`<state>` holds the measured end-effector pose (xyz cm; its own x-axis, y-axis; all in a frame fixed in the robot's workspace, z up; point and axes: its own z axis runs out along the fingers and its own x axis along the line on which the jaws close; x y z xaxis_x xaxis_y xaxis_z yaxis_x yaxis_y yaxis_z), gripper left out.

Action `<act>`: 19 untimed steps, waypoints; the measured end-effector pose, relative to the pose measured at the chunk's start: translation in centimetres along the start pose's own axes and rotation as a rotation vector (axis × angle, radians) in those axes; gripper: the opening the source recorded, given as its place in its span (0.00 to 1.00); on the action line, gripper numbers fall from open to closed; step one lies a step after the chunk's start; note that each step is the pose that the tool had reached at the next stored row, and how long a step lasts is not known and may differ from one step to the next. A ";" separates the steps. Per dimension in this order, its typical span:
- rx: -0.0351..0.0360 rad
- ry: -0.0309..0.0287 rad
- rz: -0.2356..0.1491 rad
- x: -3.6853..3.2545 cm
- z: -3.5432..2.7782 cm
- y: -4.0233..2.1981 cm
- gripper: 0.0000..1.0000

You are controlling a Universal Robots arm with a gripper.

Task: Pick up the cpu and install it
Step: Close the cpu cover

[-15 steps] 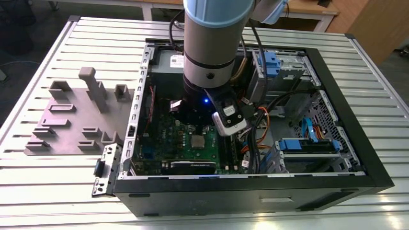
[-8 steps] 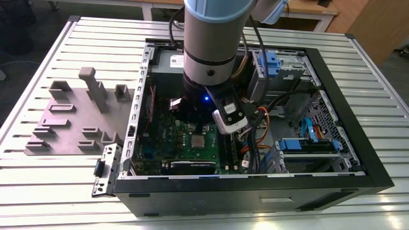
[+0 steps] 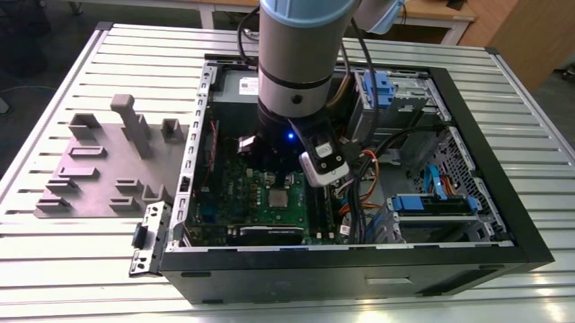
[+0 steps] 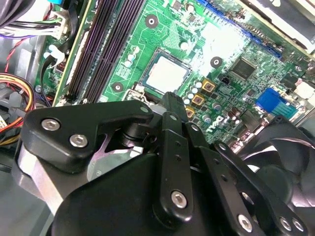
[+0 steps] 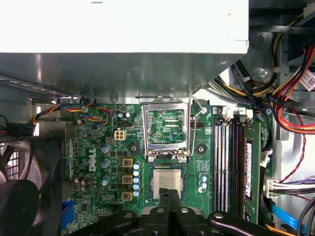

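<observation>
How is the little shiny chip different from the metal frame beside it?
The cpu is a small solid square; the socket frame is bigger, with an open middle. The cpu lies flat; the socket frame is swung open. Both are silvery metal.

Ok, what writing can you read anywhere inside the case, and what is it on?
White lettering on the green motherboard: a maker's logo, not quoted here.
Top of the silvery square cpu in the open socket: markings too faint to read.
White label on the grey metal box: too small to read.
Tiny print beside board components: too small to read.
</observation>
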<state>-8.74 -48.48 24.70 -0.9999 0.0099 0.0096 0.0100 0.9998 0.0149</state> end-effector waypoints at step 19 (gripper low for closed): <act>-0.0001 -0.0001 0.000 0.01 -0.75 0.01 0.11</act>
<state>-8.74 -48.48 25.45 -0.9999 0.0098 0.0095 0.0100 0.9998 0.0150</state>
